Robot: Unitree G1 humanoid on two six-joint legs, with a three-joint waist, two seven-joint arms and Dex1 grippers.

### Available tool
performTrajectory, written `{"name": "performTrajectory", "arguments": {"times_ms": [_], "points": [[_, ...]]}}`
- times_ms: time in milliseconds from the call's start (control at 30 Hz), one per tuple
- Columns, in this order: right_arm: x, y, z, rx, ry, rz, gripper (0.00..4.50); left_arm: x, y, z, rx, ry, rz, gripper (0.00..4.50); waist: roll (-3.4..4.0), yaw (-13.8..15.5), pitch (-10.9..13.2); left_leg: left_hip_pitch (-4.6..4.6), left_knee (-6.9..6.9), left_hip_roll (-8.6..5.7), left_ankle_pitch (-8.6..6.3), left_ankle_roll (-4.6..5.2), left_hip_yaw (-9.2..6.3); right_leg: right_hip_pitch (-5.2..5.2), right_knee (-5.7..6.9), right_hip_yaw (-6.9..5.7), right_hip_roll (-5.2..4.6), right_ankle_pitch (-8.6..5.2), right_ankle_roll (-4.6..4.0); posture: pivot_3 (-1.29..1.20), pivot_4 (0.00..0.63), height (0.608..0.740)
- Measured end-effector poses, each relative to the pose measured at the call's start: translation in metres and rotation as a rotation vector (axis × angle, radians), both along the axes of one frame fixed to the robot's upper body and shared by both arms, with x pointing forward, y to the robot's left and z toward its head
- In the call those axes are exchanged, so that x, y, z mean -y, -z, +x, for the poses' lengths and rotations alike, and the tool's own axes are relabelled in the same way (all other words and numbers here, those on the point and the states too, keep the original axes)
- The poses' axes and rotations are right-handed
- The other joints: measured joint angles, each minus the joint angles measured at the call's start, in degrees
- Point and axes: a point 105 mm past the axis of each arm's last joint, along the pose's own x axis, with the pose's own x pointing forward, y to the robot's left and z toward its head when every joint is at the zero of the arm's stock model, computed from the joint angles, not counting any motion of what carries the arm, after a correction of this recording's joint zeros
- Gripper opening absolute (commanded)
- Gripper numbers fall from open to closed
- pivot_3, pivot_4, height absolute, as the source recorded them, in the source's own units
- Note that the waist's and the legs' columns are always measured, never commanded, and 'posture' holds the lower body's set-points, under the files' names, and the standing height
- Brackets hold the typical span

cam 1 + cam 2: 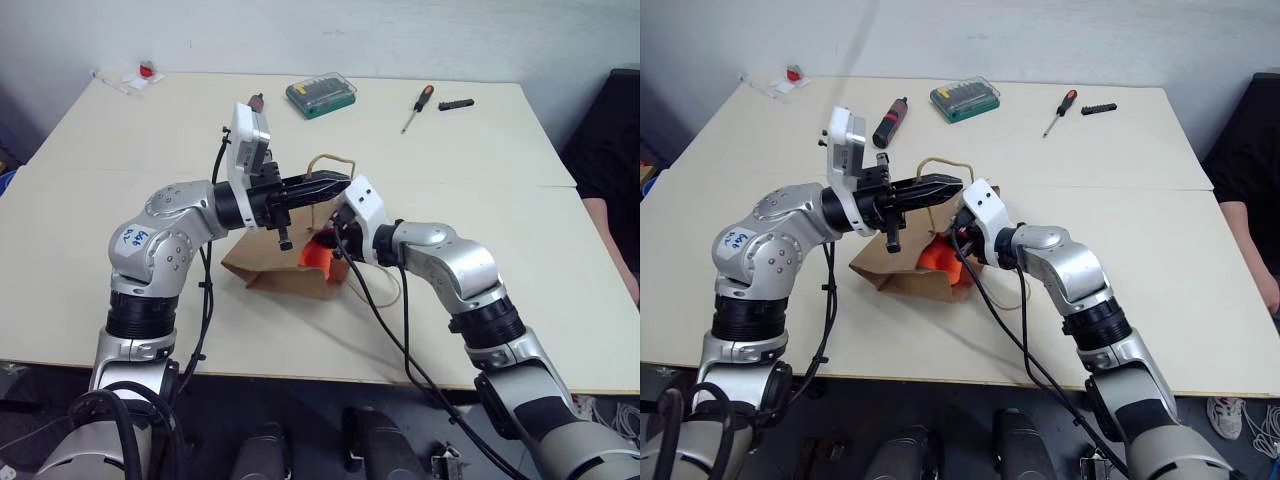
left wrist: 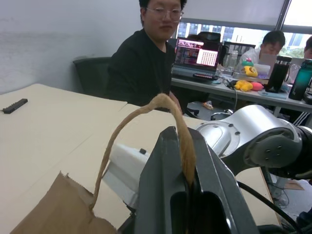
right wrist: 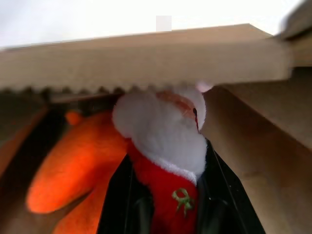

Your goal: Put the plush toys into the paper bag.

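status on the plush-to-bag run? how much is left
Done: orange plush toy already lies inside the paper bag. In hand: left gripper is shut on the bag's handle, holding the mouth up; right gripper is at the mouth, shut on the red-and-white plush. Left: push it in and release.

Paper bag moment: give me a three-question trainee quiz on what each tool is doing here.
1. True or false: the left tool is shut on a handle of the paper bag.
2. What does the right tool grip? A) screwdriver B) red-and-white plush toy C) bit case
3. Fill in: the orange plush toy lies ___ the bag.

Key:
1. True; the twisted loop runs between its fingers.
2. B; the red-and-white plush toy sits between the fingers at the bag's mouth.
3. Inside.
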Motion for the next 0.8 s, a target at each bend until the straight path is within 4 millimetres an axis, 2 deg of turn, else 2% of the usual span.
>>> {"name": "performTrajectory", "arguments": {"times_ms": [100, 167, 200, 300, 400, 500, 633, 800], "points": [[-0.017, -0.002, 0.011, -0.002, 0.013, 0.010, 0.37, -0.001, 0.001, 0.000, -0.003, -0.003, -0.002, 0.00, 0.00, -0.63, 0.00, 0.05, 0.00, 0.06, 0.01, -0.03, 0.03, 0.00, 0.06, 0.01, 0.06, 0.00, 0.00, 0.00, 0.150, 0.740], [-0.025, 0.001, 0.020, 0.016, 0.055, 0.003, 1.09, 0.000, 0.000, 0.000, -0.003, -0.007, -0.009, 0.00, 0.00, -1.04, 0.00, 0.08, -0.05, 0.09, 0.04, -0.10, -0.01, -0.02, 0.10, -0.01, 0.08, -0.02, -0.04, 0.00, 0.150, 0.740], [-0.026, 0.004, 0.023, 0.013, 0.072, 0.001, 1.31, 0.000, 0.000, 0.000, -0.003, -0.009, -0.010, 0.00, 0.00, -1.21, 0.00, 0.07, -0.06, 0.09, 0.04, -0.10, -0.01, -0.03, 0.10, -0.01, 0.08, -0.02, -0.04, 0.00, 0.150, 0.740], [-0.019, 0.006, 0.029, -0.006, 0.114, 0.026, 2.38, -0.003, 0.001, 0.001, -0.008, -0.025, -0.018, 0.00, 0.00, -1.34, 0.00, 0.04, -0.06, 0.06, 0.04, -0.09, -0.01, -0.03, 0.09, -0.01, 0.02, -0.02, -0.04, 0.00, 0.150, 0.740], [-0.016, 0.001, 0.028, -0.009, 0.115, 0.049, 3.46, -0.007, 0.001, 0.003, -0.011, -0.044, -0.029, 0.00, 0.00, -1.38, 0.00, 0.04, -0.06, 0.06, 0.04, -0.09, -0.02, -0.03, 0.09, -0.02, 0.02, -0.02, -0.04, 0.00, 0.150, 0.740], [-0.008, -0.012, 0.019, 0.002, 0.094, 0.081, 4.46, -0.009, 0.000, 0.006, -0.014, -0.063, -0.040, 0.00, 0.00, -1.28, 0.00, 0.03, -0.06, 0.07, 0.04, -0.09, -0.05, -0.03, 0.09, -0.03, 0.02, -0.02, -0.04, 0.00, 0.150, 0.740], [0.027, -0.024, -0.013, -0.026, 0.068, 0.129, 4.46, -0.011, -0.002, 0.011, -0.016, -0.091, -0.065, 0.00, 0.00, -0.31, 0.00, 0.00, -0.06, 0.06, 0.02, -0.07, -0.06, -0.03, 0.06, -0.04, 0.00, -0.02, -0.03, 0.00, 0.150, 0.740], [0.076, -0.030, -0.049, -0.102, 0.140, 0.183, 4.46, -0.016, -0.005, 0.016, -0.020, -0.119, -0.086, 0.00, 0.00, 0.16, 0.00, 0.02, -0.06, 0.04, 0.02, -0.06, -0.05, -0.01, 0.06, -0.04, 0.00, -0.02, -0.03, 0.00, 0.150, 0.740]]}}
